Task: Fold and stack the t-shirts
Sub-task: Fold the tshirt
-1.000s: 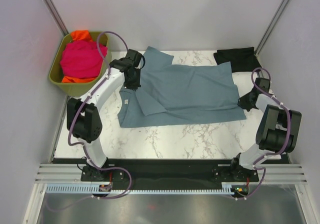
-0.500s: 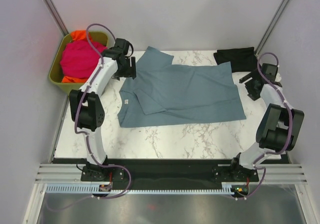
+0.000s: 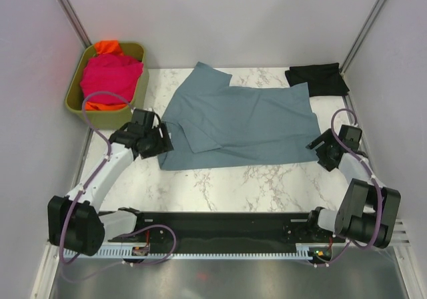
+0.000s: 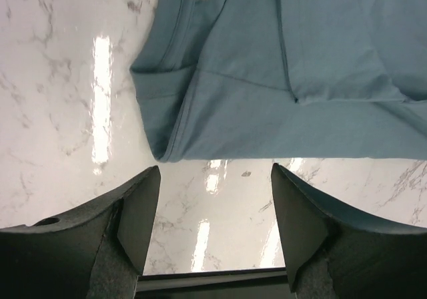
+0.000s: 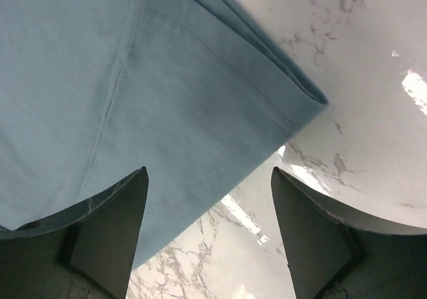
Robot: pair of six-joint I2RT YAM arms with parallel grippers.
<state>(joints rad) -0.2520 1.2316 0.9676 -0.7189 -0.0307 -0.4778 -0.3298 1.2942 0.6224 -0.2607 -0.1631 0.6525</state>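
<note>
Overhead view, two close wrist views, all on shirt [image 3: 247, 122]

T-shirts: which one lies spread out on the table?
The blue-grey t-shirt, mid-table. The black t-shirt lies at the far right corner; the pink t-shirt and orange t-shirt are in the green bin.

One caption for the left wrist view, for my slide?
Open left gripper above marble table, facing a corner of the blue-grey t-shirt.

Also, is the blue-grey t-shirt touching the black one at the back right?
Touching. Top view: the far right corner of the blue-grey t-shirt lies on the black t-shirt, no marble between.
</note>
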